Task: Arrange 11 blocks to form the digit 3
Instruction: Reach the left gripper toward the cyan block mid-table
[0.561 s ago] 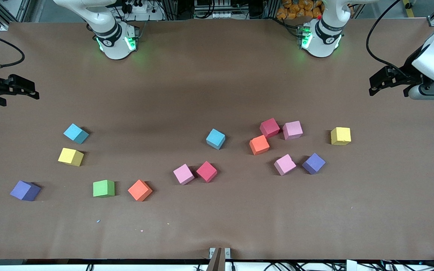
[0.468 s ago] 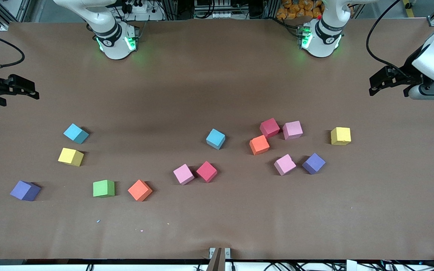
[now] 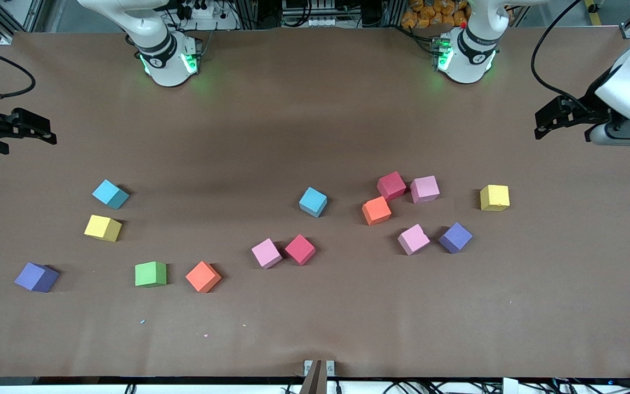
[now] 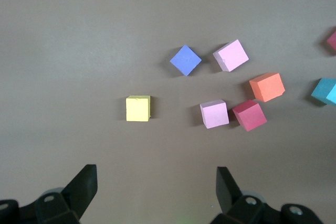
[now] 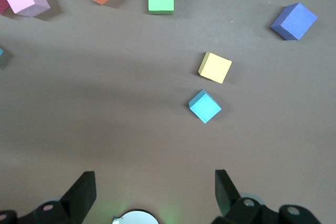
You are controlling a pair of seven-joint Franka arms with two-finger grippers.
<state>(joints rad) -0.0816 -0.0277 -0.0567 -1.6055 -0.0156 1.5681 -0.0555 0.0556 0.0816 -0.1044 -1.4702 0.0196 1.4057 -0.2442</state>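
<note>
The small matte foam blocks lay loose on the brown paper-covered table. No part of the digit 3 was yet laid. Read the table as a clock face from the front camera, with twelve at the robots' bases and three at the left arm's end.

A cluster of six sat at about four o'clock. In it the red foam cube and the orange foam cube touched at a corner. The yellow foam cube stood apart at three o'clock of that cluster. Five more were spread toward eight o'clock.

The left gripper hung over the table's edge at three o'clock, jaws spread wide and empty. The right gripper waited at nine o'clock, likewise wide and empty.

Procedure, as judged:
- Start with an isolated cube such as the yellow one.
- Square the fingers to two flat faces, since most cubes sat rotated.
- Close gently, because foam would compress and spring.
- Leave the touching cubes until there is clearance beside them.

All cubes were equal in size, sharp-edged and non-glossy.
</note>
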